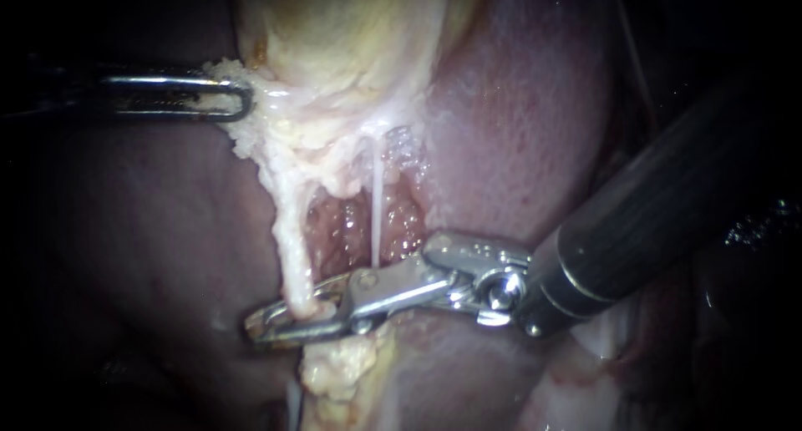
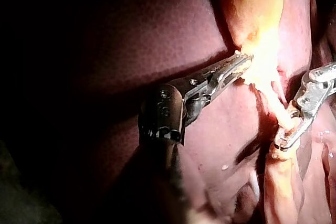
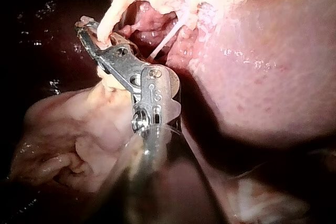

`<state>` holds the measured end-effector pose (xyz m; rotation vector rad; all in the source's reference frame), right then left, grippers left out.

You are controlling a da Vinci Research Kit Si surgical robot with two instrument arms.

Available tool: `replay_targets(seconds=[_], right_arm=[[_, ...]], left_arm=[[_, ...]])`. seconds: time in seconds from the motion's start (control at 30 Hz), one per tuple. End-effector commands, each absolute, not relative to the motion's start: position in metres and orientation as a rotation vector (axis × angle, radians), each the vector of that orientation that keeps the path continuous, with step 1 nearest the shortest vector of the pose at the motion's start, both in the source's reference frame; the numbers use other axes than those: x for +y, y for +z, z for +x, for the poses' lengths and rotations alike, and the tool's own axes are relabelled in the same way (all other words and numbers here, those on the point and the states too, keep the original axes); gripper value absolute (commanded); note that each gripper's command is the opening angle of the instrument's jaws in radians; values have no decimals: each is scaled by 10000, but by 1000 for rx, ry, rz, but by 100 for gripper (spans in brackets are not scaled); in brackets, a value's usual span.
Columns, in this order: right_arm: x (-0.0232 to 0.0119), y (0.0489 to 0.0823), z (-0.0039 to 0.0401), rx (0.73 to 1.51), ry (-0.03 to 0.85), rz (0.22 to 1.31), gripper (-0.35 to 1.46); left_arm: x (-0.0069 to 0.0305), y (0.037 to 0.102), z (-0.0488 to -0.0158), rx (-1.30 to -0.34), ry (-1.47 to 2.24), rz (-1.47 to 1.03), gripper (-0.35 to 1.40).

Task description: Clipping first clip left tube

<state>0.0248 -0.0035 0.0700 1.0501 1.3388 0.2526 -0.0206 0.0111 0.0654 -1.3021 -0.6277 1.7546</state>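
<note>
Right instrument (image 1: 261, 324), dark shaft entering from four o'clock, clamps shiny jaws around the pale, stringy left tube (image 1: 291, 247) at seven o'clock; left instrument (image 1: 245, 98) pinches the lumpy gallbladder (image 1: 334, 38) edge at ten; glistening liver (image 1: 518, 130) surrounds.

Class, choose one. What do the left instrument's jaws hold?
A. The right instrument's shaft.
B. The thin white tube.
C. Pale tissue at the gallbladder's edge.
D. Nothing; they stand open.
C: the jaws of the left instrument are shut on pale tissue at the edge of the gallbladder.
</note>
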Motion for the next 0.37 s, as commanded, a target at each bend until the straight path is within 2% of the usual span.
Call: replay_targets(seconds=[0.03, 0.37], right_arm=[[-35, 700, 248, 1330, 248, 1048, -35], [-35, 700, 248, 1330, 249, 1048, -35]], left_arm=[[111, 654, -206, -628, 1754, -1302, -35], [111, 654, -206, -628, 1754, -1302, -35]])
